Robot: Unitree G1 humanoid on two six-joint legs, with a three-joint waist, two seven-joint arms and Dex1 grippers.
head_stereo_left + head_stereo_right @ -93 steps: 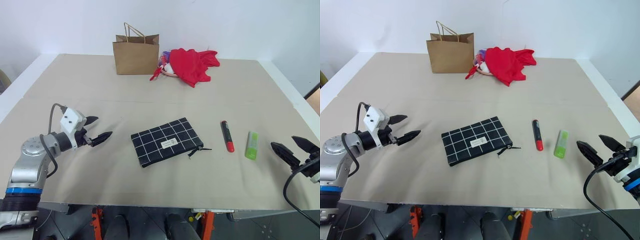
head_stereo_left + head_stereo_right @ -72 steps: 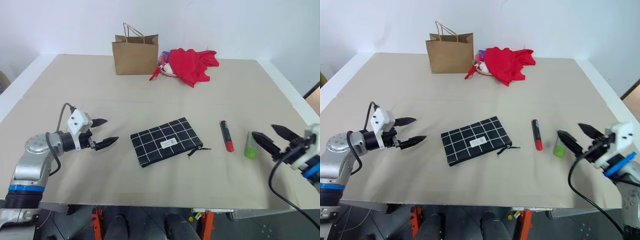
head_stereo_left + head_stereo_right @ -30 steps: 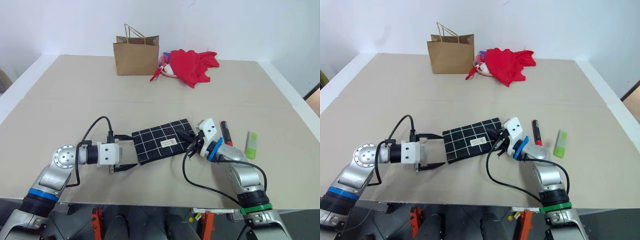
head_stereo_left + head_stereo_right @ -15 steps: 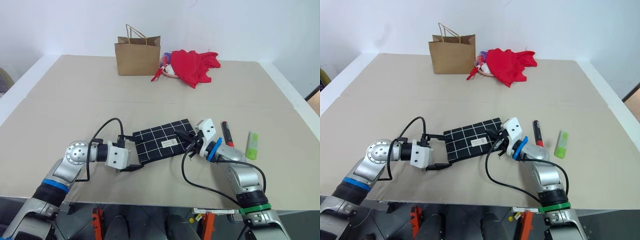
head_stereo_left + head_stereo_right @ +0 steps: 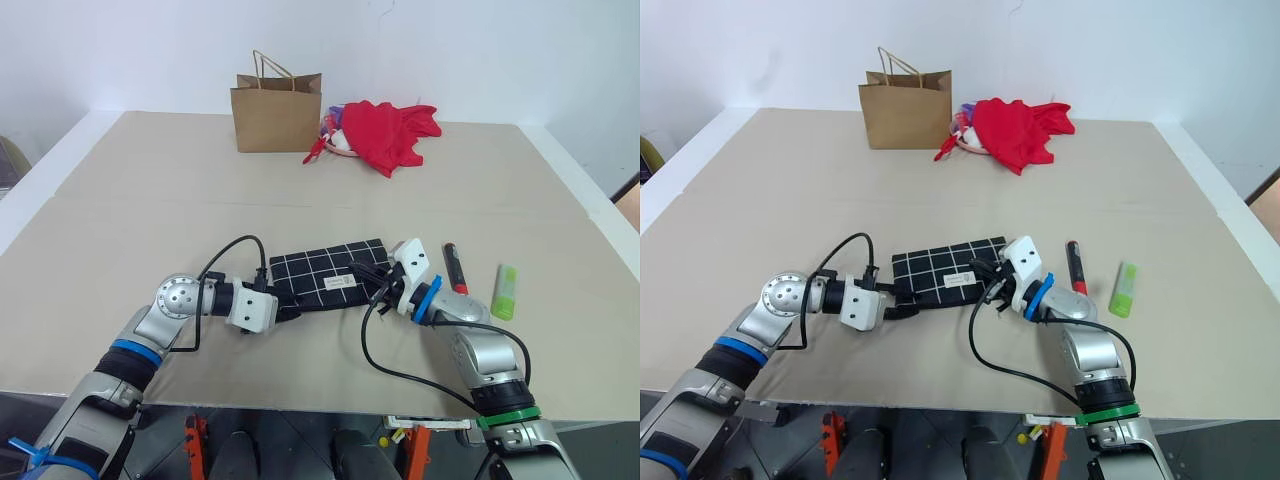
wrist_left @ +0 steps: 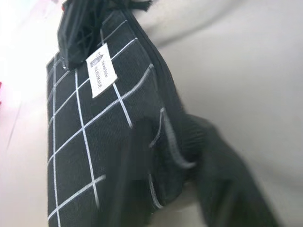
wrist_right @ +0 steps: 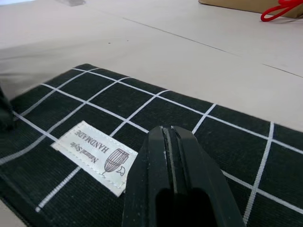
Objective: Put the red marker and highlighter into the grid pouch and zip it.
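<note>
The grid pouch (image 5: 322,272) lies flat near the table's front middle, white label up. My left gripper (image 5: 286,310) is shut on its near left corner. In the left wrist view the pouch (image 6: 94,142) has its edge pinched between my two fingers (image 6: 215,175). At the pouch's right end my right gripper (image 5: 376,284) is shut, its closed fingertips (image 7: 170,151) resting over the grid fabric (image 7: 94,109). Nothing shows between them. The red marker (image 5: 455,270) lies right of the pouch. Further right is the light-green highlighter (image 5: 503,292). Both lie loose on the table.
A brown paper bag (image 5: 278,112) stands at the back of the table, with a red cloth heap (image 5: 385,130) beside it on the right. Black cables loop from both wrists over the table near the pouch.
My left gripper slid right to the pouch's left corner and closed on it. The right gripper moved left and shut at the pouch's right end.
</note>
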